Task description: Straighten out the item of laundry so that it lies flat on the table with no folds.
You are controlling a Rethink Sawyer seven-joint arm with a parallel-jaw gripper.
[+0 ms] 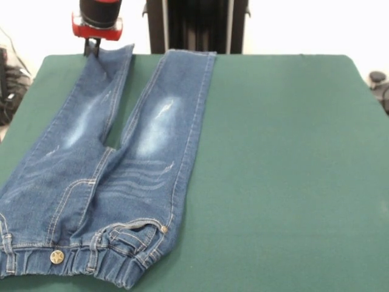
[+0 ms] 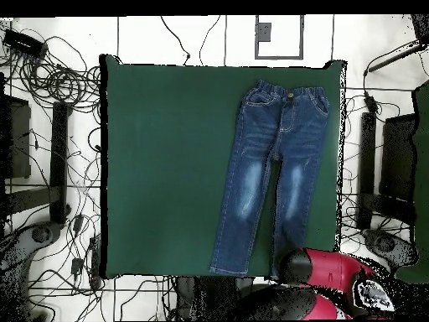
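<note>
The blue denim jeans (image 1: 115, 164) lie spread on the left part of the green table (image 1: 279, 152), with the waistband and metal button near the front edge and both legs reaching to the far edge. The legs lie apart in a narrow V. The cloth looks mostly flat, with light wrinkles below the waistband. My gripper (image 1: 91, 48) hangs from the red and black arm at the hem of the left leg, at the far edge. In the overhead view the jeans (image 2: 272, 176) lie at the right of the table (image 2: 159, 168), and the arm (image 2: 323, 272) covers the hem of one leg.
The robot's black pedestal (image 1: 197, 24) stands behind the table's far edge. Cables and dark equipment (image 2: 50, 126) lie on the floor around the table on all sides. The jeans' waistband lies near the front left corner of the table.
</note>
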